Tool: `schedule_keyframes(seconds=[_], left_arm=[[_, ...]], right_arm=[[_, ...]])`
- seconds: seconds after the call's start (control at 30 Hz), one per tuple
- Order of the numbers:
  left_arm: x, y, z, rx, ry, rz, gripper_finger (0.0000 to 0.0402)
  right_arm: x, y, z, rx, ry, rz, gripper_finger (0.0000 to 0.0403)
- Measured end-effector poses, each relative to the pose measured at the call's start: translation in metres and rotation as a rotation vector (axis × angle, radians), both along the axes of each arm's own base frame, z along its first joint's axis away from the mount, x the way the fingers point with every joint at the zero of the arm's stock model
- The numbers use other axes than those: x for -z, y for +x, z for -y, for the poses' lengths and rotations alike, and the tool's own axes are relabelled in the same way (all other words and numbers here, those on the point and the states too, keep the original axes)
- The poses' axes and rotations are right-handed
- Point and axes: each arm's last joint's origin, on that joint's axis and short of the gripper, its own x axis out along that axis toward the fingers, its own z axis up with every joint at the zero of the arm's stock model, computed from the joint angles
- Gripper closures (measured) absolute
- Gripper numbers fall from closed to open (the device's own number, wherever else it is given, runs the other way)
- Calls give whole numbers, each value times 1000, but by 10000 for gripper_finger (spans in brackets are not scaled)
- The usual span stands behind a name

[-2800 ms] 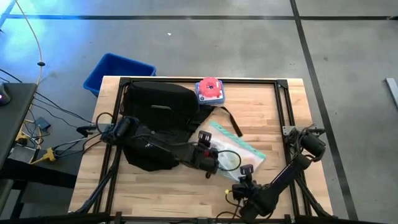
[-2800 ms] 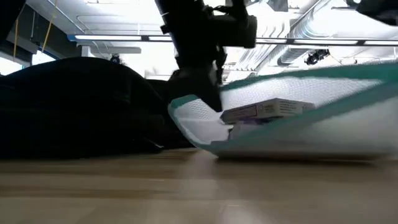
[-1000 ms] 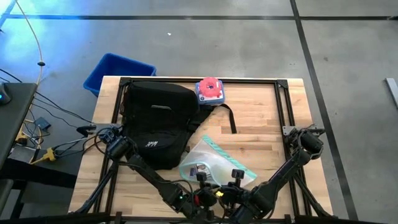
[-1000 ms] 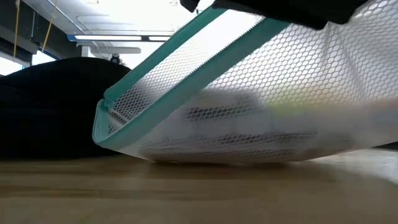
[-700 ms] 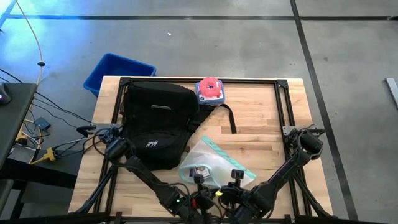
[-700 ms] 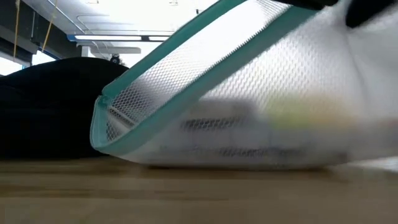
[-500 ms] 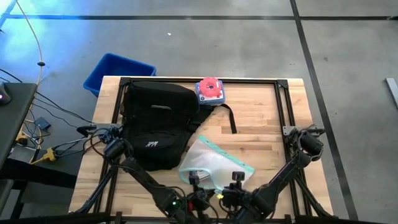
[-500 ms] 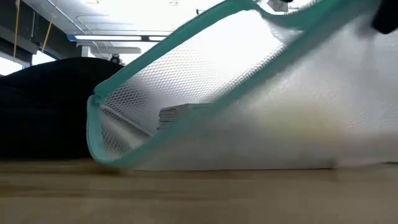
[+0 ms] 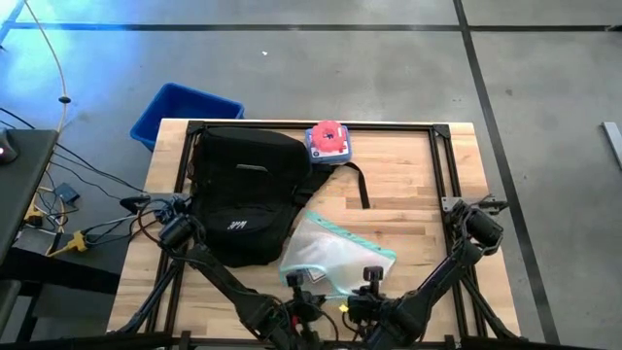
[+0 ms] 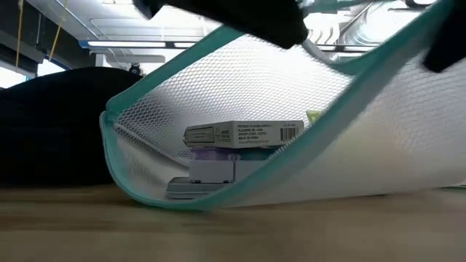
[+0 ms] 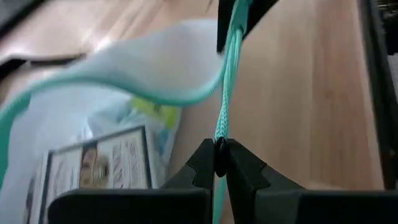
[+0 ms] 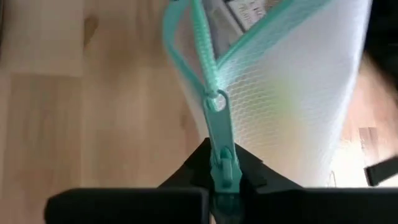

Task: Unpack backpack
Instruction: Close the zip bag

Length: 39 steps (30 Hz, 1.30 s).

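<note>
The black backpack (image 9: 243, 194) lies flat on the table's left half and fills the left of the low view (image 10: 51, 124). A white mesh pouch (image 9: 335, 253) with a teal zipper edge lies to its right, near the front edge. Its mouth gapes open in the low view (image 10: 218, 182), with small boxes (image 10: 244, 133) stacked inside. My left gripper (image 9: 294, 282) and my right gripper (image 9: 371, 280) are both at the pouch's near side, each shut on a teal part of its zipper pull. My left gripper pinches the teal cord tied to the zipper pull (image 11: 221, 127) between its two fingertips (image 11: 239, 165), which lie in line with it. The cord runs taut from them toward my other gripper. My right gripper pinches the teal zipper pull tab (image 12: 219, 134) between its two fingers, just below the slider ring (image 12: 214, 99). The fingers slant down from the table's near side. The pouch's near end is raised while its underside rests on the table.
A blue plastic bin (image 9: 185, 112) stands off the table's far left corner. A red and blue object (image 9: 328, 139) sits at the far edge, with a black strap (image 9: 355, 185) trailing from the backpack beside it. A black frame rail (image 9: 442, 165) runs along the table's right part.
My left gripper has gone toward the table's near edge with the cord, while my right gripper has stayed about where it was. The pouch's mouth has spread wider, so the boxes inside now show plainly in the low view.
</note>
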Motion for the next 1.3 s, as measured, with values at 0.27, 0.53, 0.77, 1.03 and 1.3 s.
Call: schedule_keyframes(seconds=[0.27, 0.53, 0.77, 1.03, 1.3], left_arm=[[12, -36, -18, -189, 38, -249, 401], [11, -63, -24, -316, 67, -382, 401], [14, -88, -14, -338, 49, -561, 401], [8, -104, -12, -402, 79, -526, 401], [8, -91, 4, -210, -23, -456, 370]], right_arm=[[-3, -27, -15, -4, -22, 11, 403], [-12, -59, -18, 111, -47, 45, 403], [-16, -89, -17, 253, -90, -8, 403], [-17, -94, -19, 257, -98, 90, 403], [-15, -88, -17, 256, -97, 45, 402]])
